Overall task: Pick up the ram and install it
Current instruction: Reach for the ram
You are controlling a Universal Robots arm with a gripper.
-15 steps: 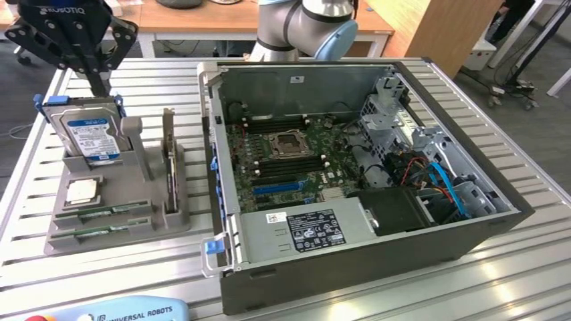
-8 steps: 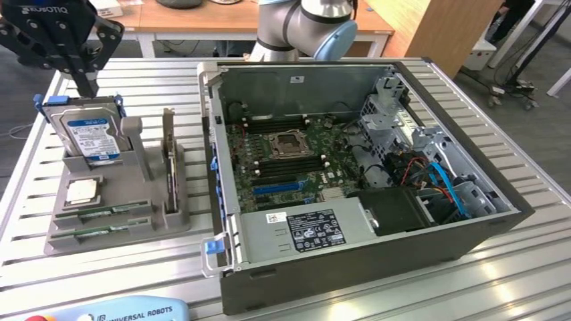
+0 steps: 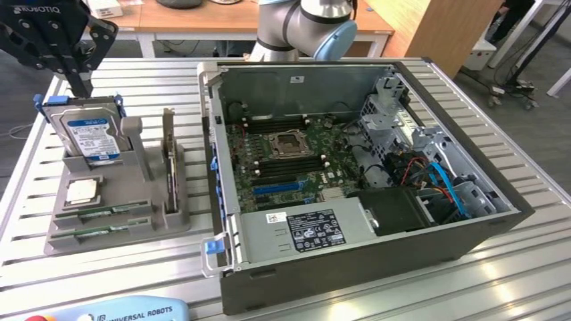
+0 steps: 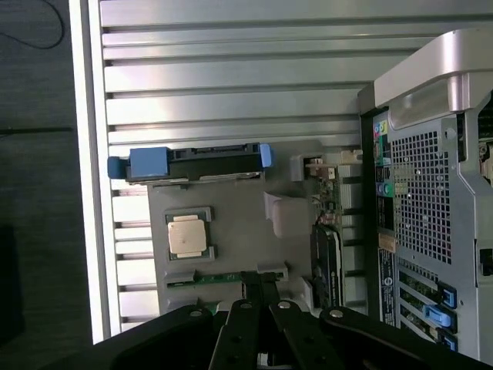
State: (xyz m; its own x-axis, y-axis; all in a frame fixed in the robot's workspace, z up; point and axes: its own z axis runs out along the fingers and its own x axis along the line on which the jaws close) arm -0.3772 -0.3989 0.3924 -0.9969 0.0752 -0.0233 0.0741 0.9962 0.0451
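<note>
The gripper [image 4: 257, 279] hung above the gray fixture [image 4: 231, 223], its fingers [image 4: 248, 297] pressed together and holding nothing. Below it the ram [image 4: 219, 278] lay untouched in its slot, with the processor chip [image 4: 189, 235] and the hard drive [image 4: 192, 160] farther off. This looked like the approach to the pick. A grasp would call for the fingers to part and straddle the stick's thin edge.

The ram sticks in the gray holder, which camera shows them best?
The exterior view: both ram sticks lie unobstructed in the front slots of the gray holder. The wrist view shows part of one stick, the rest hidden behind the gripper and its shut jaws.
</note>
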